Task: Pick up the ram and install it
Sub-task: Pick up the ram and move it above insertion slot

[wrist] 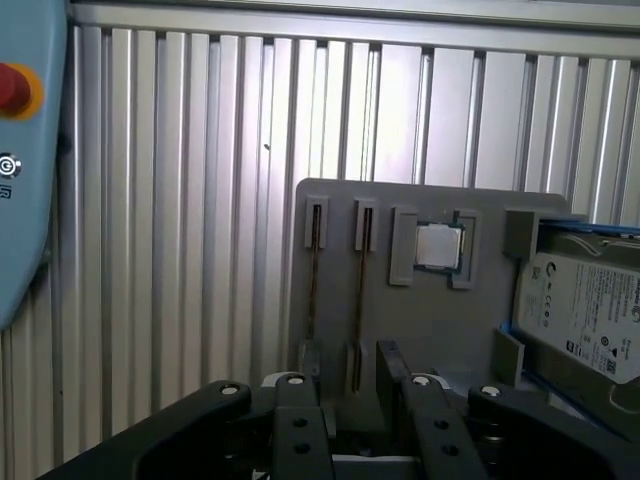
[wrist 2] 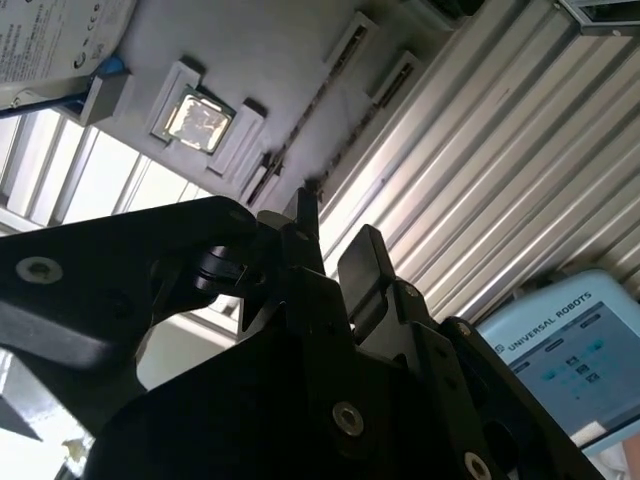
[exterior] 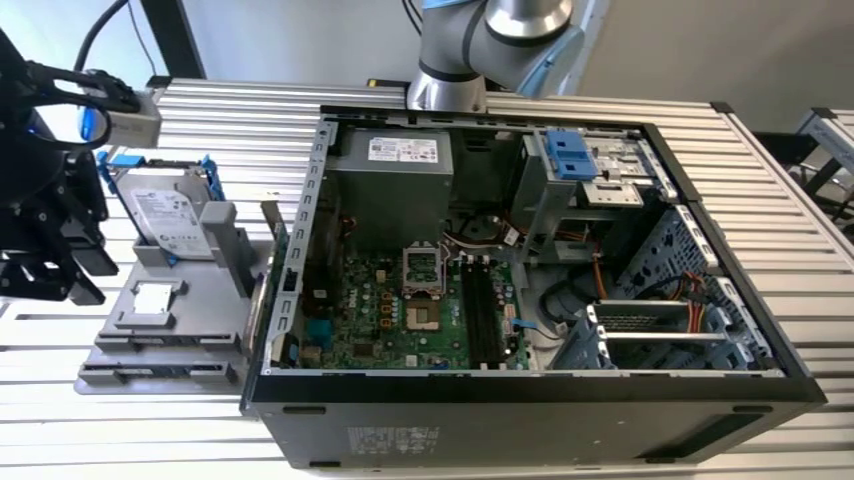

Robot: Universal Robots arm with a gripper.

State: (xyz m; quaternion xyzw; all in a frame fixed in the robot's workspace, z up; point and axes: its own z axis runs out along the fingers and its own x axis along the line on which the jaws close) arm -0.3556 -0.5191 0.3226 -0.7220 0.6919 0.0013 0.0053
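Two thin dark sticks stand on edge in slots of a grey tray; the ram is one, with its twin beside it. In the exterior view the ram sits at the tray's side nearest the camera. My black gripper hovers above the tray, open, and one stick lines up with the gap between its fingers without touching them. It also shows from below in the second wrist view and at the exterior view's left. The motherboard's long black slots lie inside the open case.
The tray also carries a small square silver chip and a white-labelled hard drive in a blue frame. The open computer case stands at the exterior view's right. A blue pendant lies on the ribbed metal table.
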